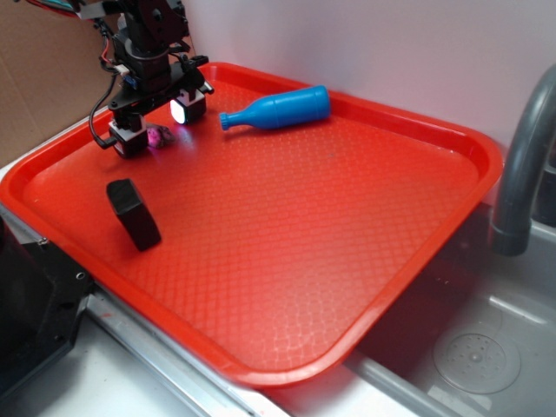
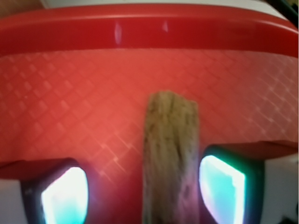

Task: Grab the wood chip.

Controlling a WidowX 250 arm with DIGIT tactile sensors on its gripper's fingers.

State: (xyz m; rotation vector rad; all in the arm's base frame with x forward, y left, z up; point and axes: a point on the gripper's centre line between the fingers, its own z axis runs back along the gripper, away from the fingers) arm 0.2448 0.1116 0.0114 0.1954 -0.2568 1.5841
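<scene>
The wood chip (image 2: 170,154) is a rough tan strip lying on the red tray (image 2: 140,32), between my two lit pads (image 2: 65,196). My gripper (image 2: 143,193) is open and lowered around it. The right pad sits very close to the chip's side, while a wider gap remains on the left. In the exterior view the gripper (image 1: 159,122) is down at the tray's far left corner, and the chip (image 1: 159,136) shows only as a small purple-lit bit between the fingers.
A blue bottle (image 1: 278,110) lies on its side just right of the gripper. A black rectangular block (image 1: 133,213) stands in front of it on the tray (image 1: 417,122). A grey faucet (image 1: 521,156) and sink (image 1: 486,347) are to the right.
</scene>
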